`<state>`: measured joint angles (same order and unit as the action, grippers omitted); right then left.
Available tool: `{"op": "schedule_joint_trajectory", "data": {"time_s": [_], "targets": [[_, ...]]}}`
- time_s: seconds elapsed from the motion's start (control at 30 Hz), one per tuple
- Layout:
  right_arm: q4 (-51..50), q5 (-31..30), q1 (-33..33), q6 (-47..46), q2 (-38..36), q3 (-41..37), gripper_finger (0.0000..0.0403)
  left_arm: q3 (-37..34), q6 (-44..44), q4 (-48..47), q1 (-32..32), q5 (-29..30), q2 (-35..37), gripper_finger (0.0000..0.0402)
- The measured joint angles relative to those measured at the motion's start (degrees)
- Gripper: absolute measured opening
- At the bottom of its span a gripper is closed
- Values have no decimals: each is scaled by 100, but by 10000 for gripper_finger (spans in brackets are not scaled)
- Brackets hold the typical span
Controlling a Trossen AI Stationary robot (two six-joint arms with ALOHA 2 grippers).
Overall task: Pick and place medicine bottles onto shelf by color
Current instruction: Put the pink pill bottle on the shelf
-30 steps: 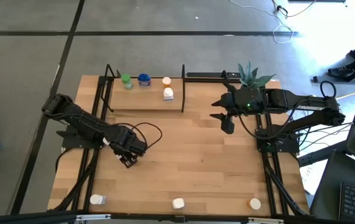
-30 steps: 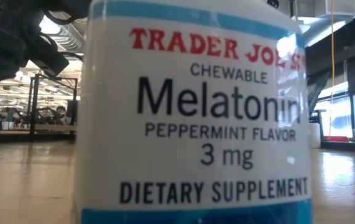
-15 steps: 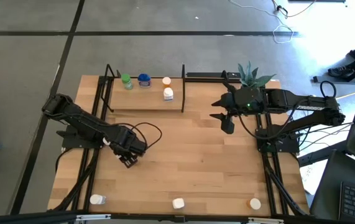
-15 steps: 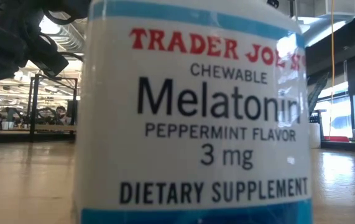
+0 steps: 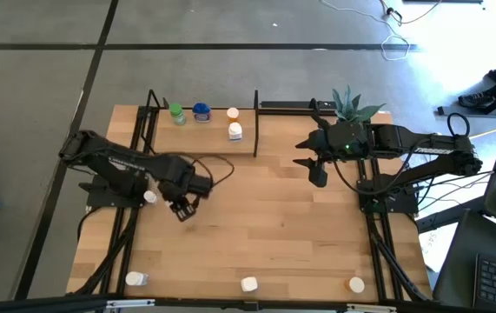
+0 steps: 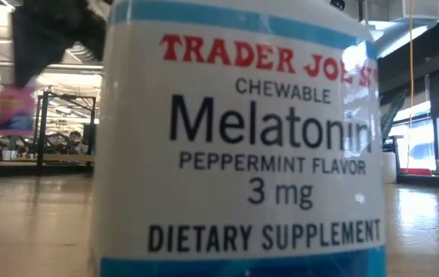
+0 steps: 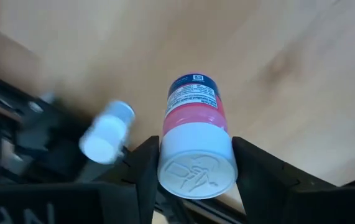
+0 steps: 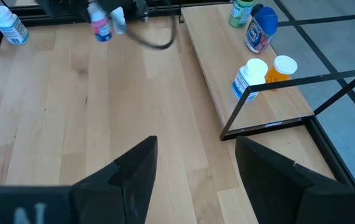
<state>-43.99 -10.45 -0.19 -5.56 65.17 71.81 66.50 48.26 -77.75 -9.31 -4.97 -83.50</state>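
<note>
The left hand (image 7: 196, 163) clamps a pink-labelled, white-capped bottle (image 7: 194, 143) above the worktop (image 5: 274, 235), short of the shelf (image 5: 202, 139) — gripped only near its cap, it could tilt or slip in transit — while the right hand (image 5: 317, 171) waits open near the plant (image 5: 349, 103).

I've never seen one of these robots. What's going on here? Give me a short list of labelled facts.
left hand: closed on a pink-labelled bottle with a white cap, lifted off the table
right hand: open, holding nothing, waiting near the potted plant
shelf: holds four bottles: green, blue, orange-capped, white
table's near edge: three more bottles
bottle by left arm: one white-capped bottle
</note>
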Motion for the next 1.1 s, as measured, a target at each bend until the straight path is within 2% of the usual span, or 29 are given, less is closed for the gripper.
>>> {"op": "schedule_joint_trajectory", "data": {"time_s": [0.33,0.53,0.9,1.1], "targets": [[0,-1,0,0,0,0,218,1110,-2107,-278,1611,446,-5,163],[0,1,-2,0,0,0,218,1634,-3207,-261,2531,462,-277,163],[0,1,-2,-2,0,0,218,2967,-5109,-404,3593,738,-1555,163],[0,0,-1,-1,0,0,218,3344,-5820,-407,3957,864,-2181,163]]}}
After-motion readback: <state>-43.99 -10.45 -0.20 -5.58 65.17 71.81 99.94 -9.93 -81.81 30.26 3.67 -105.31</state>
